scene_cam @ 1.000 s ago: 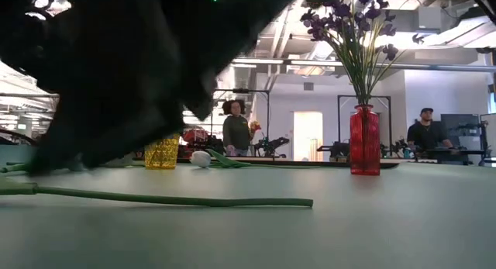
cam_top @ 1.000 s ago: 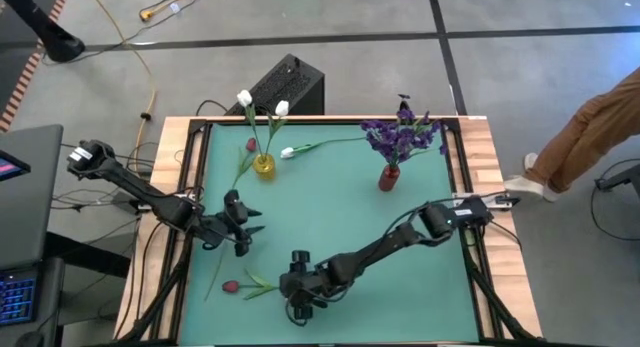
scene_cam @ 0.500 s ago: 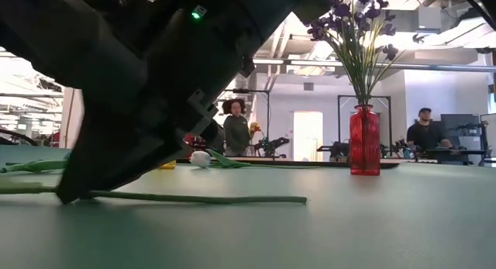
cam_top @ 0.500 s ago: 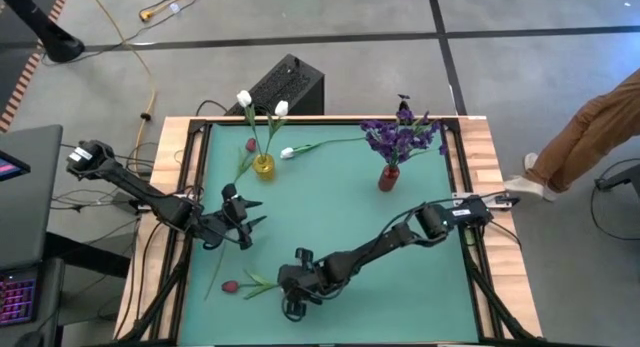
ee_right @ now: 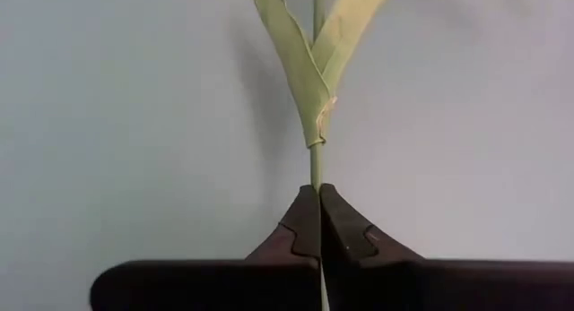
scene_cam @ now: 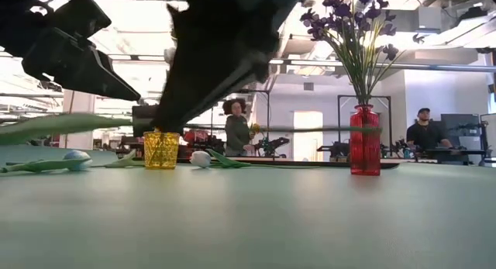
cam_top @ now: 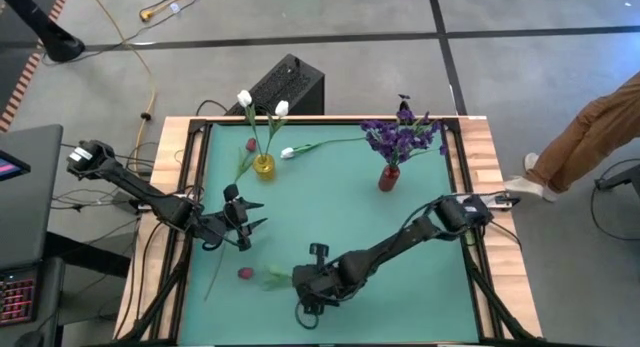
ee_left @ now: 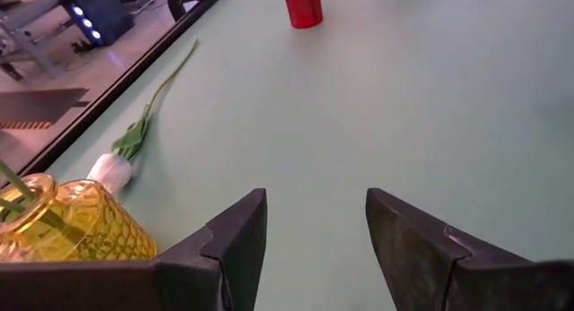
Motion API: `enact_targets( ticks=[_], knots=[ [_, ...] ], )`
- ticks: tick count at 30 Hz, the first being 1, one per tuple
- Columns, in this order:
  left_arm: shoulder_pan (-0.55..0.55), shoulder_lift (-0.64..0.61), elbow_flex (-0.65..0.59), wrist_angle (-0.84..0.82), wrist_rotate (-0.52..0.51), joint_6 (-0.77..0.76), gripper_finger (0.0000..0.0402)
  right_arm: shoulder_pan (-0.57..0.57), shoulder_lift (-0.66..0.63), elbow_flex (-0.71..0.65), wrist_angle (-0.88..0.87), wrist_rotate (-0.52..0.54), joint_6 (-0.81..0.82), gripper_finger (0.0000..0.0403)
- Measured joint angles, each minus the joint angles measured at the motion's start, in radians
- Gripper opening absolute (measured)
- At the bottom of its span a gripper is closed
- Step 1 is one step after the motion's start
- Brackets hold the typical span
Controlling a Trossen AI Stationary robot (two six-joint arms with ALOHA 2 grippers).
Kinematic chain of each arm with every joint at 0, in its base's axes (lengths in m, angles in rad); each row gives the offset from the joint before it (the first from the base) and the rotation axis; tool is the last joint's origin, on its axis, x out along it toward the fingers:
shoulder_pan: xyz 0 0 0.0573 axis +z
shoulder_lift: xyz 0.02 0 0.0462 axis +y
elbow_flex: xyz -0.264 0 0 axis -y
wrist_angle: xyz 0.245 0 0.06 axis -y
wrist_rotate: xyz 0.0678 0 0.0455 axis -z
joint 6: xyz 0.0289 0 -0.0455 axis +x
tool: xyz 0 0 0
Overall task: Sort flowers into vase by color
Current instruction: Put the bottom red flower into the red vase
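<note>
Your right gripper was pinched shut on the dark red tulip stem near six o'clock, lifting it; your left gripper waited half open, empty, at nine.

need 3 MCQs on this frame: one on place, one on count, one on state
1. Where does the loose white tulip lie?
A. beside the yellow vase
B. inside the red vase
C. on the floor

2. How many white tulips stand in the yellow vase?
A. none
B. two
C. four

3. What is the right gripper doing?
A. open above the mat
B. shut on nothing
C. shut on a dark red tulip's stem

Answers:
1 A: it lies on the mat just right of that vase.
2 B: two white heads rise from it.
3 C: the right wrist view shows the stem pinched between the fingers.
</note>
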Motion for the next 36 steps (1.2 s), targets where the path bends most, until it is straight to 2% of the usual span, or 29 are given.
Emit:
enact_targets(
  ticks=[3, 8, 12, 16, 18, 20, 25, 27, 29, 33, 36],
  knots=[
    [0.0, 0.0, 0.0, -0.001, 0.0, 0.0, 0.018, -0.002, -0.101, -0.156, 0.13, 0.013, -0.012, 0.0018],
    [0.0, 0.0, 0.0, 0.0, -0.001, -0.001, 0.018, 0.005, -0.323, -0.518, 0.57, 0.044, -0.008, 0.0018],
    [0.0, 0.0, 0.0, 0.0, -0.047, -0.01, 0.018, 0.03, -0.431, -0.796, 0.923, 0.047, -0.031, 0.0018],
    [0.001, 0.0, 0.0, 0.013, -0.1, -0.03, 0.018, 0.048, -0.495, -0.97, 1.366, 0.071, -0.158, 0.0018],
    [0.0, 0.0, 0.0, 0.067, -0.08, -0.009, 0.018, 0.042, -0.493, -1.017, 1.573, 0.093, -0.245, 0.0018],
    [0.0, 0.001, 0.0, 0.176, -0.026, 0.041, 0.018, 0.021, -0.492, -1.041, 1.7, 0.106, -0.3, 0.0018],
    [0.0, 0.004, -0.027, 0.544, 0.231, 0.208, 0.018, -0.043, -0.491, -1.017, 1.656, 0.07, -0.303, 0.0018],
    [-0.001, 0.015, -0.035, 0.657, 0.304, 0.245, 0.018, -0.06, -0.491, -0.996, 1.615, 0.066, -0.304, 0.0018],
    [-0.001, 0.026, -0.036, 0.739, 0.32, 0.27, 0.018, -0.072, -0.491, -0.978, 1.6, 0.065, -0.32, 0.0018],
    [0.013, 0.072, -0.036, 0.893, 0.289, 0.289, 0.018, -0.093, -0.491, -0.945, 1.571, 0.058, -0.339, 0.0018],
    [0.039, 0.118, -0.019, 0.941, 0.298, 0.29, 0.018, -0.105, -0.491, -0.923, 1.559, 0.056, -0.373, 0.0018]
  ],
)
